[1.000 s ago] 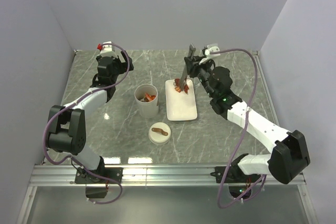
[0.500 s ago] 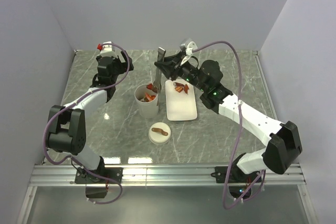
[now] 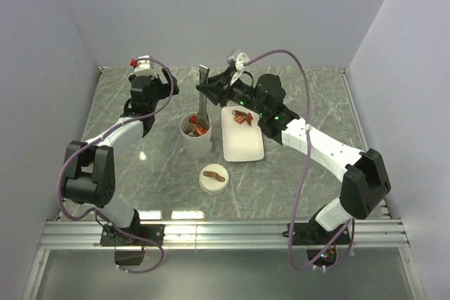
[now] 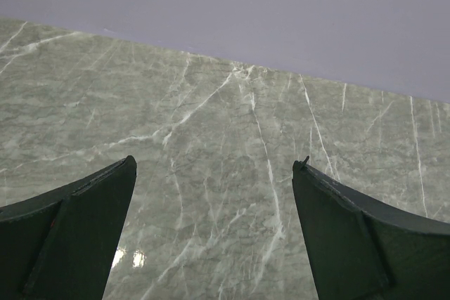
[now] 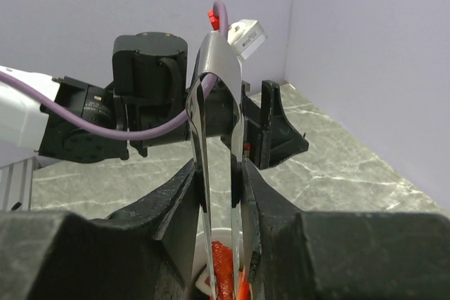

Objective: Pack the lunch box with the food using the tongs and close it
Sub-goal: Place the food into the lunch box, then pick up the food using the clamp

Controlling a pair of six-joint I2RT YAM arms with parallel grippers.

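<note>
Well to the left of the lunch box (image 3: 197, 144), toward the back of the marble table (image 3: 302, 103), sits the left gripper (image 4: 214, 194). Its two dark fingers (image 4: 77, 237) stand wide apart with nothing between them, only bare stone below and the pale wall beyond.

The lunch box itself stands upright and uncovered, a tall white cup with several red-orange pieces of food (image 3: 199, 130) showing at its mouth. Its round cream lid (image 3: 213, 179) lies flat on the table just in front of the box, toward the arm bases, with the brown strap handle facing up; the lid and the box do not touch.

Directly above the box the tongs (image 3: 202, 100) hang almost vertical, joined end up and tips down at the box's opening. In the right wrist view a red piece (image 5: 222, 275) sits pinched between the two thin metal arms near their tips, with a white rim showing just behind and above it; whether the piece is already below the rim cannot be told.

The right gripper (image 5: 218, 173) reaches in from the right of the box and is clamped on the tongs about midway along them, its fingers squeezing the two arms close together.

Just to the right of the box lies the flat white rectangular plate (image 3: 244, 145), apart from it by a narrow strip of table. A small cluster of red-orange food (image 3: 243, 118) rests at the plate's far end
</note>
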